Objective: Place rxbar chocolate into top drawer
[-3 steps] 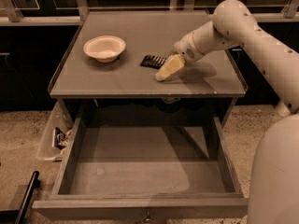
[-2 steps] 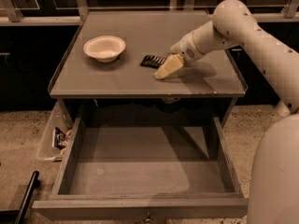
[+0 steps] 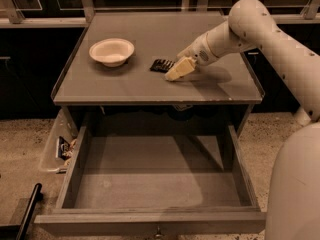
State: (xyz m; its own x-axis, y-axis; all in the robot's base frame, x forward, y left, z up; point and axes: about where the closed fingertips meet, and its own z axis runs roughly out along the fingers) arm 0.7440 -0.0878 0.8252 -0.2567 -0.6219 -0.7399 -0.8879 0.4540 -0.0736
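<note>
The rxbar chocolate (image 3: pixel 161 65) is a small black bar lying flat on the table top, right of the bowl. My gripper (image 3: pixel 178 69) is low over the table at the bar's right end, touching or overlapping it. The arm reaches in from the right. The top drawer (image 3: pixel 150 219) is pulled fully open below the table's front edge, and its inside is bare. Its small knob shows at the bottom edge.
A round cream bowl (image 3: pixel 111 50) stands on the table top (image 3: pixel 150 86) left of the bar. A clear plastic bin (image 3: pixel 56 151) with small items sits on the floor left of the drawer. A dark bar lies on the floor at bottom left.
</note>
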